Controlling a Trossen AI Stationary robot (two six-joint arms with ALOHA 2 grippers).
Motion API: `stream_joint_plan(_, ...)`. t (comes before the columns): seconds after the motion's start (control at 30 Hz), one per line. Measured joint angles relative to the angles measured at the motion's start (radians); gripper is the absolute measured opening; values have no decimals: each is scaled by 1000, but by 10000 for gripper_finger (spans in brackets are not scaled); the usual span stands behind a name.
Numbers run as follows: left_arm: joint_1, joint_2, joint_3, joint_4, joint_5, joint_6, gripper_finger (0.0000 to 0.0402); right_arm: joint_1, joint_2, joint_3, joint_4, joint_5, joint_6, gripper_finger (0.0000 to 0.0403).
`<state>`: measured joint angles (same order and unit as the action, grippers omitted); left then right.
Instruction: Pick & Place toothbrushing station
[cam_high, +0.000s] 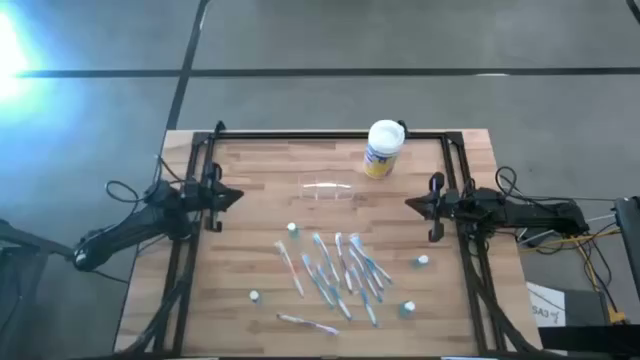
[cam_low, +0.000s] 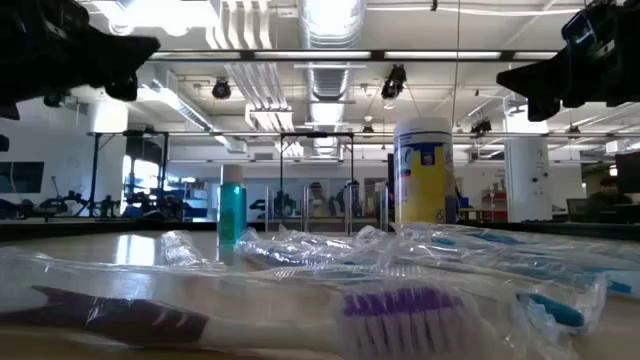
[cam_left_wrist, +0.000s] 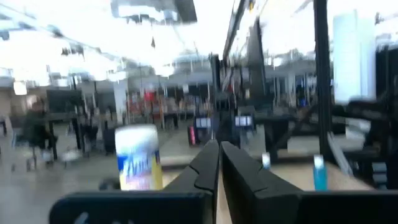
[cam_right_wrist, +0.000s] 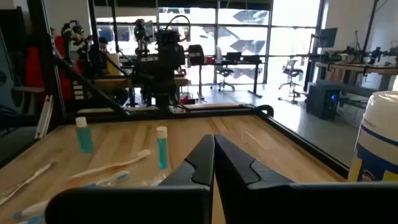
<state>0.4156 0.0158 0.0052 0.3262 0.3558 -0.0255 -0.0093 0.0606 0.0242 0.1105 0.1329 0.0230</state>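
Wrapped purple-bristled toothbrush (cam_low: 400, 305) is lying nearest; clear plastic holder (cam_high: 326, 188) sitting between closed, empty left gripper (cam_high: 236, 197) and right gripper (cam_high: 410, 204).

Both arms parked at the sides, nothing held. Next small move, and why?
Probably open the left end effector and swing it toward the small see-through plastic holder. Both end effectors are shut and empty at the table's edges, the right end effector no closer, and the holder lies untouched mid-table beside the white-lidded canister with a yellow label.
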Motion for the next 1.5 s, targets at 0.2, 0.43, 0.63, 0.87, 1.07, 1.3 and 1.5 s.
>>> stream_joint_plan(0.2,0,0,0,60,-3,-48,23,0,0,0,0,0,0,8)
stream_joint_plan(0.43,0,2,0,52,-5,-56,23,0,0,0,0,0,-15,8)
stream_joint_plan(0.63,0,2,0,53,-5,-58,23,0,0,0,-1,0,-15,8)
stream_joint_plan(0.87,0,24,19,25,-73,-95,23,0,0,0,-1,0,25,8)
stream_joint_plan(1.07,0,115,87,18,-85,-115,5,0,1,0,-2,0,23,8)
stream_joint_plan(1.3,0,276,292,-168,-41,-100,3,0,1,0,-8,0,-3,8)
stream_joint_plan(1.5,-17,480,553,-483,5,58,2,0,1,-1,-9,-1,-16,8)
